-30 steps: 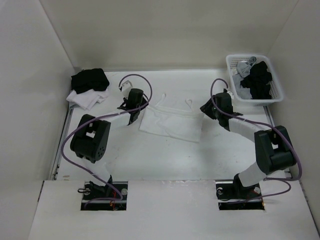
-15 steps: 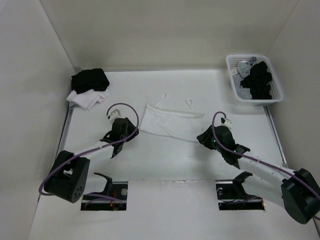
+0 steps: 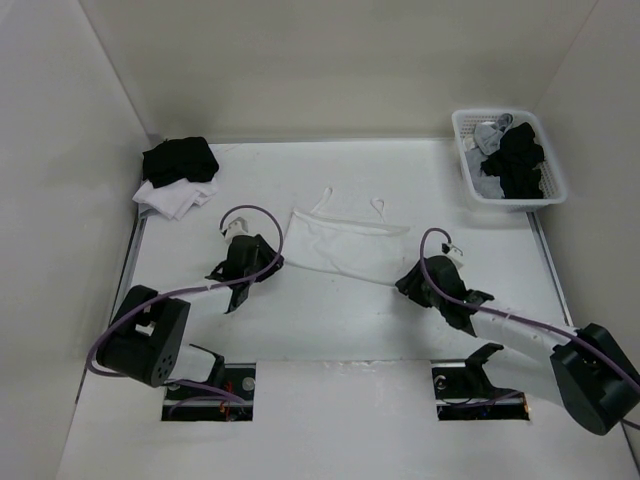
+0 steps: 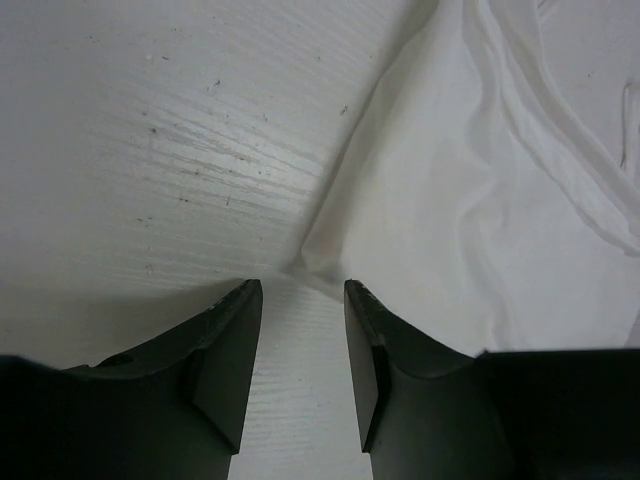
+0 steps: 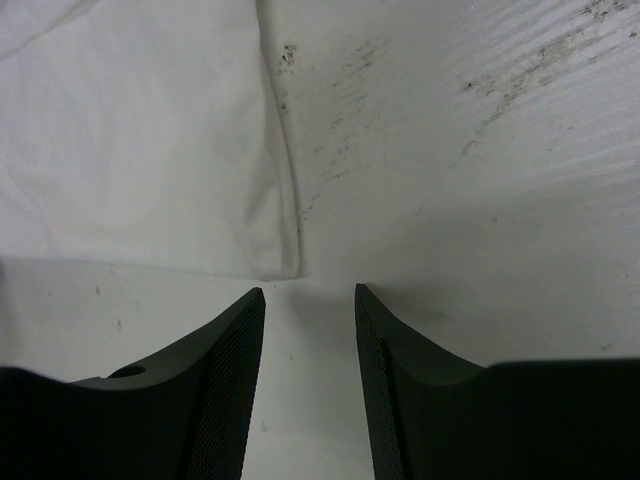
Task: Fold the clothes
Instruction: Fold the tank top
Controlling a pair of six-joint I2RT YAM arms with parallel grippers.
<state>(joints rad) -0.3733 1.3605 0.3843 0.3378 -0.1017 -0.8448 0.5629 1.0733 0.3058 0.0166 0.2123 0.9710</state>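
Note:
The clothes, a thin white camisole with two narrow straps at its far edge, lie flat in the middle of the table. My left gripper sits low at the camisole's near left corner. In the left wrist view that gripper is open, and the cloth ends in a corner just ahead of the gap. My right gripper is at the near right corner. The right wrist view shows this gripper open too, with the cloth stopping just beyond its left fingertip. Nothing is between either pair of fingers.
A white basket of dark and grey garments stands at the back right. A stack of folded black and white garments lies at the back left. White walls close in the table on three sides.
Both arms have drawn back from the camisole's far edge to its near corners and dropped low. Over the last half second they barely shifted. The camisole lies where it was.

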